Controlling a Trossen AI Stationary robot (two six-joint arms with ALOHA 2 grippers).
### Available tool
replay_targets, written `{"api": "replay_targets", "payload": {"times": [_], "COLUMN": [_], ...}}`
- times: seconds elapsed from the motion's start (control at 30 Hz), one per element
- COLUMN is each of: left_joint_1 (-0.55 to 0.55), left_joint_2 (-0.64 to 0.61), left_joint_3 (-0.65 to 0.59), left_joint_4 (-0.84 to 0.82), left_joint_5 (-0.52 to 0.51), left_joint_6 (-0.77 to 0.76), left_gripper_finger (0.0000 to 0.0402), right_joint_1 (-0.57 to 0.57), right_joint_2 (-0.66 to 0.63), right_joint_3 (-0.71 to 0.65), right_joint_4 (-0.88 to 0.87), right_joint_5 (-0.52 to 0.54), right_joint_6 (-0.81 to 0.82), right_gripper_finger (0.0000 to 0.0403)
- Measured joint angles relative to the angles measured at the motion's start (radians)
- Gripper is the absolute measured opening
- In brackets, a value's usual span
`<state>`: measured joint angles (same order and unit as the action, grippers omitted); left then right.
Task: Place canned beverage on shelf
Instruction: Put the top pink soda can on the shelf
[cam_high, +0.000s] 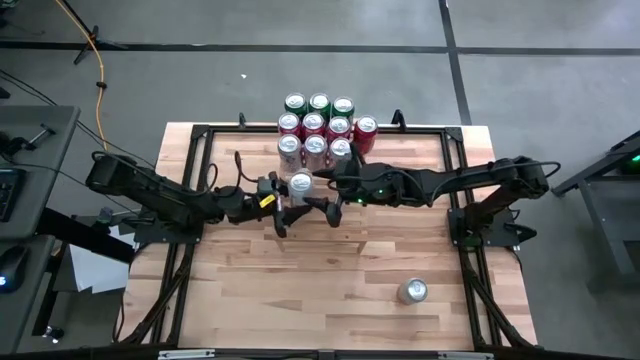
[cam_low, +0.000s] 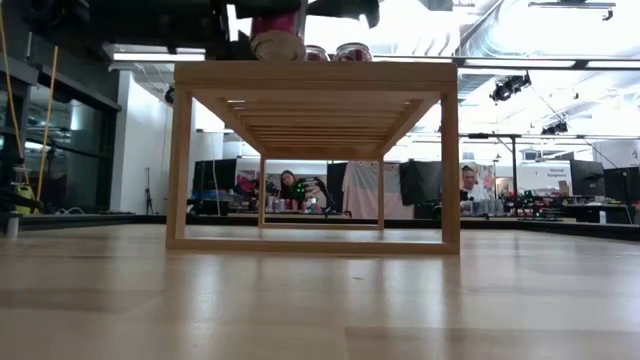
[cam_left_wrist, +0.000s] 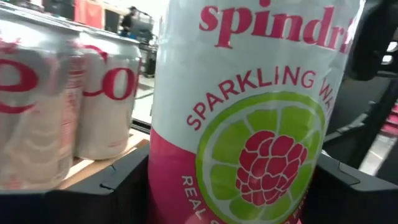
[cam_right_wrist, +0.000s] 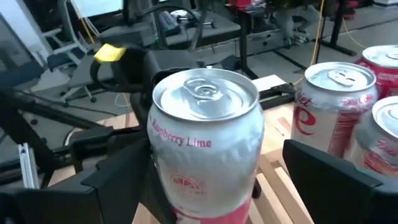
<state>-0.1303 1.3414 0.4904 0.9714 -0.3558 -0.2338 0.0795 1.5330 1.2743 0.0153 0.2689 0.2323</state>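
Left gripper (cam_high: 287, 204) clamps the raspberry-lime can (cam_high: 300, 184) upright at the shelf's (cam_low: 315, 78) front edge, just in front of the standing cans (cam_high: 318, 128). Right gripper (cam_high: 333, 196) hangs beside it, fingers spread wide, gripping nothing. One spare can (cam_high: 413, 291) stands well apart on the table (cam_high: 300, 290).

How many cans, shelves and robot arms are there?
Cans: 12
Shelf: 1
Robot arms: 2
Total: 15
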Motion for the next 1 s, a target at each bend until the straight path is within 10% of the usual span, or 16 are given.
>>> {"api": "replay_targets", "payload": {"times": [0.4,0.7,1.0], "left_joint_1": [0.000,0.000,0.000], "left_joint_2": [0.039,0.038,-0.107], "left_joint_3": [0.030,0.030,0.033], "left_joint_4": [-0.004,-0.006,-0.197], "left_joint_5": [0.094,0.092,0.093], "left_joint_6": [0.032,0.019,0.006], "left_gripper_finger": [0.0280,0.0283,0.0378], "right_joint_1": [0.000,0.000,0.000], "right_joint_2": [0.000,-0.002,-0.002], "right_joint_3": [0.000,0.007,0.171], "right_joint_4": [0.011,-0.001,-0.226], "right_joint_5": [-0.134,-0.137,-0.144], "right_joint_6": [-0.052,-0.023,-0.113], "right_gripper_finger": [0.0345,0.0270,0.0270]}}
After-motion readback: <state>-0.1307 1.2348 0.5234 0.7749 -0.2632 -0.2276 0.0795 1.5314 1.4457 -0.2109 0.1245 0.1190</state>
